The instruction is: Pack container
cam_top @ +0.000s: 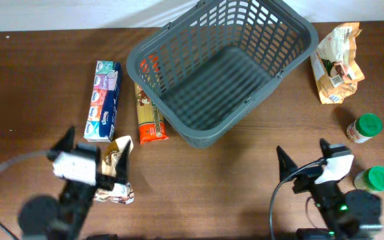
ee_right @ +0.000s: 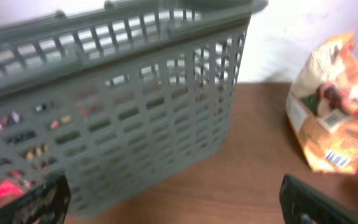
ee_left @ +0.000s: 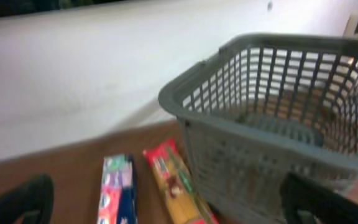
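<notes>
The dark grey slatted basket [cam_top: 222,67] stands empty at the table's back middle; it also shows in the left wrist view [ee_left: 278,124] and the right wrist view [ee_right: 117,112]. My left gripper [cam_top: 89,150] is open and empty at the front left, above a crumpled snack packet [cam_top: 115,177]. My right gripper [cam_top: 302,160] is open and empty at the front right, a little short of the basket.
A tissue pack [cam_top: 104,100] and a spaghetti packet [cam_top: 149,113] lie left of the basket. An orange bag [cam_top: 337,63] lies at the back right. Two green-lidded jars [cam_top: 364,128] [cam_top: 373,179] stand at the right edge.
</notes>
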Available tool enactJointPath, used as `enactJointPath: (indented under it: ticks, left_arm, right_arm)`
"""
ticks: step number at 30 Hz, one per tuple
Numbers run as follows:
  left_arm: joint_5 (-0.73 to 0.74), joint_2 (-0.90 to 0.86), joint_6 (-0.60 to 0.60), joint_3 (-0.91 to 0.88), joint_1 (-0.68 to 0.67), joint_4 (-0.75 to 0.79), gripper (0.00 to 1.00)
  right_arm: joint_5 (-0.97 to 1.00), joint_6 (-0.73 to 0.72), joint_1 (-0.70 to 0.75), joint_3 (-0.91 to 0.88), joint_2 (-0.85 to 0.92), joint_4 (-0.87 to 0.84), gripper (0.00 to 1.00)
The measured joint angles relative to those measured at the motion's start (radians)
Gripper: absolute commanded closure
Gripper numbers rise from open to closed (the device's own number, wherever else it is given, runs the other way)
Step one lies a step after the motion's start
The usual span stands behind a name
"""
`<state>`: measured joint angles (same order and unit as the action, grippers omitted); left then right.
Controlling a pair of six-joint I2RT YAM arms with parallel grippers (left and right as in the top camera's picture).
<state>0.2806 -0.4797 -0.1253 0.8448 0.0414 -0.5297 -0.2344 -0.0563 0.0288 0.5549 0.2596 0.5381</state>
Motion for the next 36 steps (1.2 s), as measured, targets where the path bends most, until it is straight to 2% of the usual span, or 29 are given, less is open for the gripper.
enactJointPath:
  ticks: [5,8,13,18,19,22,30,31,32,33,34,35,36]
  left_arm:
    - [0.003,-0.336,-0.014,0.374,0.0,-0.247,0.01]
    - [0.005,-0.506,-0.049,0.593,0.0,-0.405,0.01]
    - [0.004,-0.663,-0.077,0.86,0.0,-0.533,0.01]
    - [0.032,-0.669,-0.084,0.932,0.0,-0.535,0.01]
    - [0.045,-0.667,-0.085,0.933,0.0,-0.536,0.01]
    - [0.072,-0.667,-0.08,0.933,0.0,-0.537,0.01]
    - [0.035,-0.726,0.054,0.934,0.0,-0.574,0.01]
    - [0.034,-0.745,0.069,0.935,0.0,-0.576,0.09]
    - [0.034,-0.766,0.087,0.938,0.0,-0.582,0.4]
    - [0.037,-0.79,0.1,0.942,-0.001,-0.594,0.54]
    - [0.04,-0.813,0.107,0.946,-0.002,-0.606,0.62]
    - [0.046,-0.832,0.116,0.948,-0.007,-0.618,0.61]
    - [0.055,-0.856,0.126,0.949,-0.018,-0.638,0.61]
  right_arm:
    - [0.031,0.07,0.0,0.369,0.286,0.271,0.01]
    - [0.034,0.097,0.0,0.571,0.45,0.368,0.01]
    - [-0.009,0.105,0.0,0.863,0.653,0.517,0.01]
    - [-0.064,0.093,0.0,0.991,0.736,0.576,0.0]
    - [-0.071,0.084,0.0,1.006,0.747,0.578,0.04]
    - [-0.074,0.052,0.0,1.046,0.784,0.588,0.04]
    - [0.043,-0.008,0.0,1.227,1.013,0.708,0.06]
    - [0.055,-0.011,0.0,1.255,1.051,0.721,0.09]
    - [0.063,-0.014,0.0,1.285,1.088,0.731,0.12]
    - [0.071,-0.016,0.0,1.313,1.122,0.736,0.15]
    - [0.079,-0.021,0.0,1.345,1.161,0.745,0.18]
    - [0.083,-0.019,0.0,1.366,1.187,0.748,0.2]
    - [0.088,-0.023,0.0,1.398,1.224,0.754,0.27]
